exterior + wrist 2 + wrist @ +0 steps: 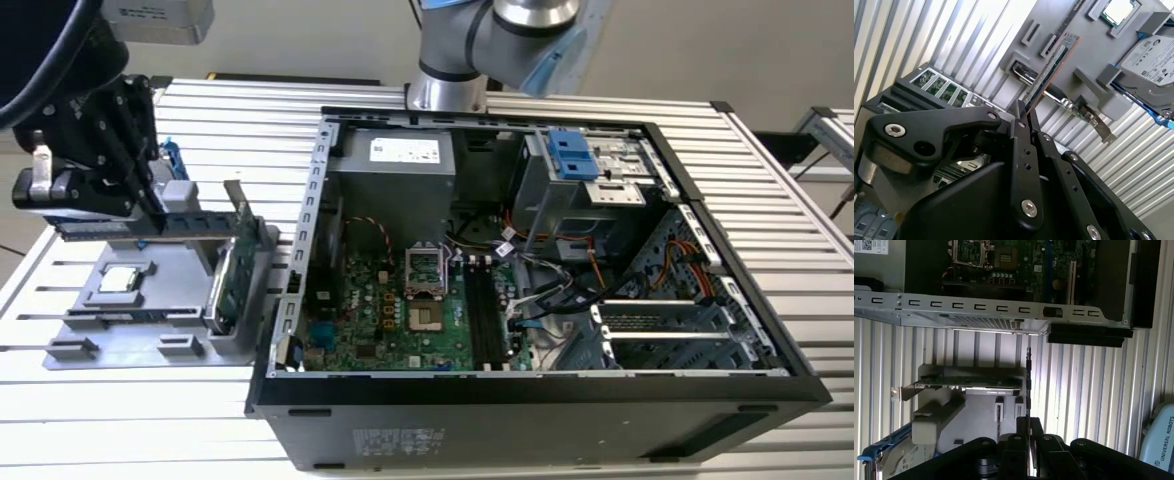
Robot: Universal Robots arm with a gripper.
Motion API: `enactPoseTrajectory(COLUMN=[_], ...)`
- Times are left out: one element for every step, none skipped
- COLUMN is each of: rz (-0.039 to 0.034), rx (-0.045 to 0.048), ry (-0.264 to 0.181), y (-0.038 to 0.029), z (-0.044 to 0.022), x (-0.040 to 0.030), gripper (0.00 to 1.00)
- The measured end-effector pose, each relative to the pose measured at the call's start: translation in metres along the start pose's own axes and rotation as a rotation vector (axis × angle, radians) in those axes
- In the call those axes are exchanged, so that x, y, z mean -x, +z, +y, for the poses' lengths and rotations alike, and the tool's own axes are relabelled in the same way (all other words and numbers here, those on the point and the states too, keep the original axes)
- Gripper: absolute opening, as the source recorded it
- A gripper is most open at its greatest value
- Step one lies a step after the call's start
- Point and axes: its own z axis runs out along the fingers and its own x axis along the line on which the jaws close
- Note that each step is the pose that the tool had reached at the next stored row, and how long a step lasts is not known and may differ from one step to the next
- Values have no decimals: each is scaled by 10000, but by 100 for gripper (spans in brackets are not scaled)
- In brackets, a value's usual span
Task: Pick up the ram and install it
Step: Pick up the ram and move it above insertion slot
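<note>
A wide table of metal slats [120, 430] carried everything. Most of it was taken up by an open computer case [534, 415] lying on its side, its green main board [387, 310] facing up. Behind the case rose the robot arm [454, 50].

At the exterior view's left, beside the case, sat a grey parts tray [127, 325]. A tall green circuit card [230, 270] stood on edge along the side of the tray nearest the case. In the second wrist view a silver hard drive [1149, 57] in a blue bracket rested on the tray, with a small square processor chip [1119, 10] near it.

The black gripper [1027, 421] hung over the tray area, outside the case. Its fingers [1021, 150] were clamped together on the ram [1027, 382], which lay level across the fingertips. Both wrist views showed the ram edge-on, as a thin dark strip. In the first wrist view it ran just beside the end of the green card and pointed towards the case wall. It was well apart from the main board. Its far end did not touch the tray.
</note>
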Motion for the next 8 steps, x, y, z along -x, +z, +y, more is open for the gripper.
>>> enactPoseTrajectory(rz=[0,0,0,-1,0,0,0,0], rx=[0,0,1,0,1,1,0,0], ry=[0,0,0,0,0,0,0,1], y=[0,1,1,1,2,2,2,2], z=[20,41,63,82,103,125,145,170], x=[1,2,2,3,4,5,6,7], gripper=[0,0,0,0,0,0,0,0])
